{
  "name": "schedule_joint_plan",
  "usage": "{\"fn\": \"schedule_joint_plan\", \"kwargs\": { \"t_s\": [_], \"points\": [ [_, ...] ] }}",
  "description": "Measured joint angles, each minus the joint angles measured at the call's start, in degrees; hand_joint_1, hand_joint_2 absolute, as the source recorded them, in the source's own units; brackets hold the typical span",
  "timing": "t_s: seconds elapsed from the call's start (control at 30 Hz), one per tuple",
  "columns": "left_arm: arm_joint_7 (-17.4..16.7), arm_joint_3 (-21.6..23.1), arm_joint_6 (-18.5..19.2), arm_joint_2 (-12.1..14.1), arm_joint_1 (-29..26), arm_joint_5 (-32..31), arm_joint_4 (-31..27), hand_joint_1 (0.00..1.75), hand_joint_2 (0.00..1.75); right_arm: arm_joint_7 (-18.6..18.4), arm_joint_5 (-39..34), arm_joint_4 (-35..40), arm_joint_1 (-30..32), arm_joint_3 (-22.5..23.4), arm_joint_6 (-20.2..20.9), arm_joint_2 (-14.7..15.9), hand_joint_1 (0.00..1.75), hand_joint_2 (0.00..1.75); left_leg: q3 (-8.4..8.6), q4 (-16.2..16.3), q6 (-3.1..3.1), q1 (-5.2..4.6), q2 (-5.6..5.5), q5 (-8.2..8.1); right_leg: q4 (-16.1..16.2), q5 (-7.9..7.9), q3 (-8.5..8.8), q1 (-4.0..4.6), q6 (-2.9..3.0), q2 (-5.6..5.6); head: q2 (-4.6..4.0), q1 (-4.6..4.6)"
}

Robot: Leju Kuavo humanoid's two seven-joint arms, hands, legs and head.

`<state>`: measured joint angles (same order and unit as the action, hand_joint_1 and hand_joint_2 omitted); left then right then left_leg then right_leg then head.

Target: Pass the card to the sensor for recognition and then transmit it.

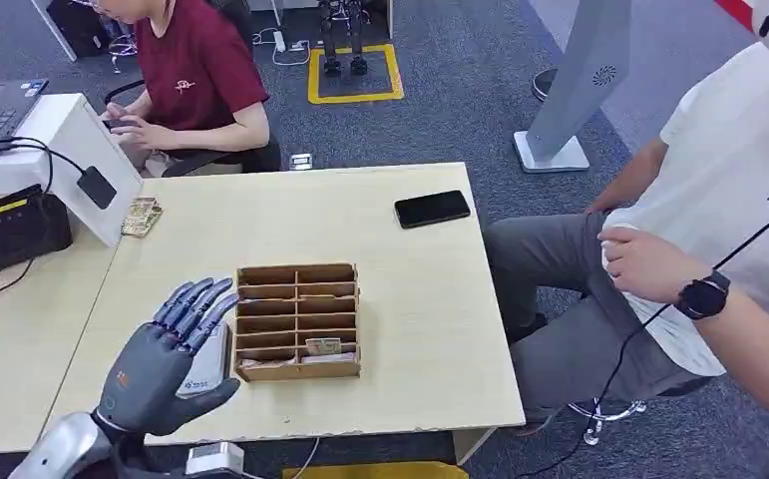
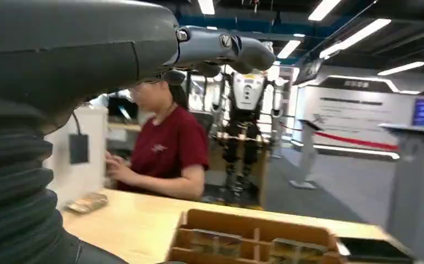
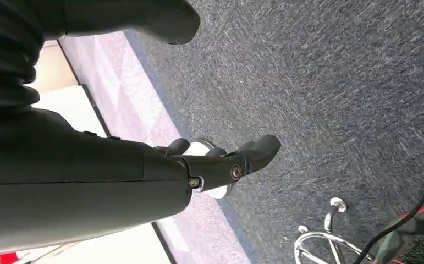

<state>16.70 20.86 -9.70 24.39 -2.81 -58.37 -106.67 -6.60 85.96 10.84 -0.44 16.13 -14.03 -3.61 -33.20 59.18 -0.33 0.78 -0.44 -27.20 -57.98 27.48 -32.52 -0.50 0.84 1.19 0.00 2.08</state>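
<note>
— Where is your left robot hand [image 1: 166,349]?

— Over the pale wooden tabletop [image 1: 410,329], just beside the slotted wooden box [image 1: 297,321]. Smooth grey palm, fingers straight and spread, holding nothing.

— And the card [image 1: 323,346]?

— One stands in a slot near the box's front.

— Your right?

— My right robot hand [image 3: 220,162] hangs above coarse grey carpet [image 3: 336,82], dark fingers apart, empty.

You can see a card [image 1: 323,346] standing in the wooden box [image 1: 298,321], near its front; maybe more lie beside it.
</note>
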Motion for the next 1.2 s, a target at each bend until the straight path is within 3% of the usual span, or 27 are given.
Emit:
{"fn": "schedule_joint_plan", "kwargs": {
  "t_s": [0.53, 1.2],
  "points": [
    [-5.9, 9.0, -4.2, 1.3, 0.4, -9.3, 9.4, 0.00, 1.75, -0.4, 0.1, 0.0, -0.1, 0.1, 0.0, -0.3, 0.00, 1.75, -0.01, 0.0, 0.00, 0.00, -0.01, 0.00, 0.0, 0.00, -0.01, 0.00, 0.00, 0.00, 0.00, -0.02],
    [-8.4, 11.6, -1.9, 1.7, 1.4, -10.4, 17.8, 0.00, 1.75, -0.4, 0.2, 0.0, -0.2, 1.0, 0.0, -0.3, 0.00, 1.75, -0.02, 0.0, 0.00, 0.00, -0.01, 0.00, 0.0, 0.00, -0.01, 0.00, 0.00, 0.00, 0.00, 0.00]
  ]
}}
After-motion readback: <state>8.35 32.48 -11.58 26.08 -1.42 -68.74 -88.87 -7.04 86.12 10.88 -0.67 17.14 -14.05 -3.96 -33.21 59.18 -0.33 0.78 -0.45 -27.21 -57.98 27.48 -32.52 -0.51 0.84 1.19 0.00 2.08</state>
